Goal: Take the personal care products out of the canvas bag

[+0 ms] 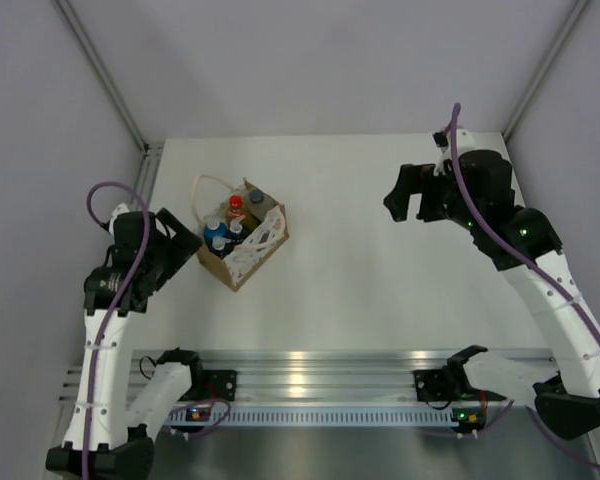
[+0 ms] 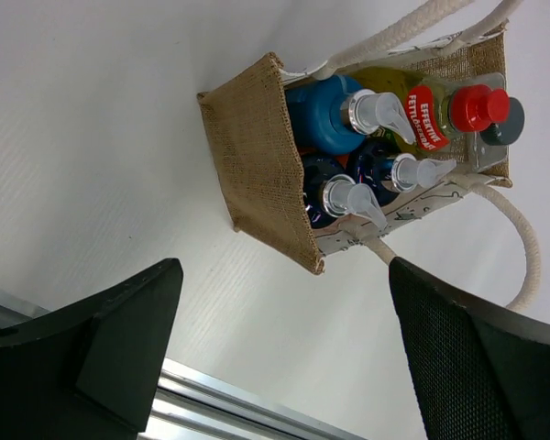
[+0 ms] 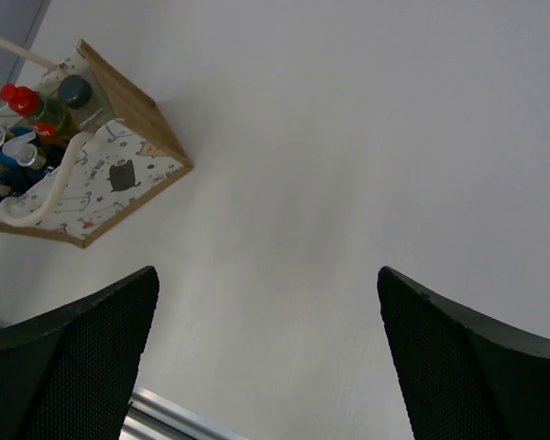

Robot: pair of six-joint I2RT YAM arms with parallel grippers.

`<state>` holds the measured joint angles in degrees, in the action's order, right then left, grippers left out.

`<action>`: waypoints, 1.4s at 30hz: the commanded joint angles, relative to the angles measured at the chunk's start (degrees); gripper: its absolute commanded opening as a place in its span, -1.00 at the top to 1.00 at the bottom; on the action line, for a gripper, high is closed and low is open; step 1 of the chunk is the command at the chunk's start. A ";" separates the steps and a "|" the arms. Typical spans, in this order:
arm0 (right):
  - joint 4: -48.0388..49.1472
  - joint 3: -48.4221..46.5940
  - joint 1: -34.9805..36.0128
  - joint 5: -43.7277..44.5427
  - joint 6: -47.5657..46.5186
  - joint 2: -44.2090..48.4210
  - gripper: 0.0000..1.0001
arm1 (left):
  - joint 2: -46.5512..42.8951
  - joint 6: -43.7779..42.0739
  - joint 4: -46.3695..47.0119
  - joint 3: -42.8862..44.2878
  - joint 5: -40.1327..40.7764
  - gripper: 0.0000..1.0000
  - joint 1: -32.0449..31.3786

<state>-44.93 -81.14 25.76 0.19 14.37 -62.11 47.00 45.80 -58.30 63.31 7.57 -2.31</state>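
**Top external view: bag just off the left gripper, well away from the right**

Left gripper (image 1: 185, 236) hangs just left of the canvas bag (image 1: 218, 267), its fingers spread wide and holding nothing. In the left wrist view, the bag's open top sits straight ahead in the gap between them.

The bag stands upright on the table (image 1: 380, 260). A short brown end wall faces that gripper, and the bag's longer side runs away toward the far right.

All five bottles are inside the bag, standing with caps up. The three pump bottles (image 2: 376, 110) fill the end of the bag nearest the left gripper. The yellow bottle (image 2: 385, 81) with its red cap and the dark-capped bottle (image 2: 509, 119) stand at the bag's far end. White cord handles (image 2: 530, 243) loop off the bag's sides, one draped along the printed side.

Well to the right of the bag, the right gripper (image 1: 412, 200) hovers with its fingers likewise apart and empty. Its wrist view catches the bag only in the upper-left corner.

By this layout the left arm is the nearer one. The reach looks short: rightward and down onto an upright pump head, then a lift straight up along the bottle's axis. The handle cord could snag on the way out.
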 commanded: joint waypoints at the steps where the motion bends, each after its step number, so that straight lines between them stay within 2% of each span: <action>1: 1.60 -1.30 0.70 0.52 0.83 -0.56 -0.99 | 1.33 3.23 -0.06 -0.02 1.83 -0.96 0.20; 5: 3.34 -1.21 0.70 -6.92 0.48 -1.17 -0.99 | 6.34 7.80 -0.06 -0.29 1.83 -0.97 0.20; 10: 8.36 0.20 0.78 -19.23 2.06 -2.49 -0.99 | 10.65 8.60 2.31 0.32 7.71 -0.97 0.28; 14: 9.24 -0.59 2.62 -21.54 3.73 -4.25 -0.99 | 13.28 8.07 6.00 -0.82 8.51 -0.93 0.37; 15: 9.16 -0.86 2.98 -22.07 3.82 -4.60 -0.99 | 13.99 8.25 6.36 -1.08 8.51 -0.81 0.46; 18: 9.16 -2.00 4.38 -23.56 4.00 -5.83 -0.99 | 15.57 8.16 9.07 -2.65 7.89 -0.63 0.55; 19: 9.16 -2.35 4.91 -23.83 4.00 -6.53 -0.99 | 15.92 7.73 10.30 -3.36 7.72 -0.37 0.64; 20: 9.16 -2.87 6.22 -23.83 4.00 -6.80 -0.99 | 16.62 7.72 12.58 -4.06 7.28 -0.23 0.64; 22: 9.42 -4.54 7.81 -23.04 3.82 -8.28 -0.99 | 17.42 7.11 15.22 -6.43 6.58 -0.16 0.72; 26: 9.33 -9.63 13.60 -20.32 2.86 -12.24 -0.99 | 18.74 7.28 21.37 -9.60 4.47 -0.15 0.81; 29: 9.33 -13.41 17.73 -16.37 1.98 -15.76 -0.99 | 18.65 7.99 21.92 -10.92 4.12 0.30 0.81; 32: 9.42 -18.50 22.12 -10.93 0.31 -20.67 -0.99 | 18.13 7.81 22.09 -11.98 3.94 0.52 0.81; 33: 9.33 -20.09 23.19 -9.17 -0.22 -22.25 -0.99 | 17.95 7.90 22.27 -12.59 3.77 0.67 0.81; 35: 9.33 -24.03 24.86 -3.10 -1.10 -27.09 -0.99 | 17.51 7.90 22.88 -13.03 3.33 0.79 0.81; 36: 9.33 -25.54 25.04 -0.56 -1.10 -28.93 -0.99 | 17.60 8.16 23.23 -13.30 2.72 0.93 0.81; 37: 9.33 -26.86 25.04 -0.54 -1.53 -32.17 -0.99 | 17.68 8.25 23.32 -13.39 2.45 1.00 0.81; 41: 9.24 -35.81 25.74 0.87 -3.47 -39.92 -0.87 | 18.56 7.90 23.50 -13.04 1.13 1.00 0.81; 42: 9.24 -37.32 26.01 0.17 -3.99 -41.41 -0.76 | 18.56 7.90 23.41 -13.12 1.04 1.00 0.81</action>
<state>-38.54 -112.33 50.48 -2.72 12.93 -99.98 65.21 54.02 -36.51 51.18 9.82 -1.91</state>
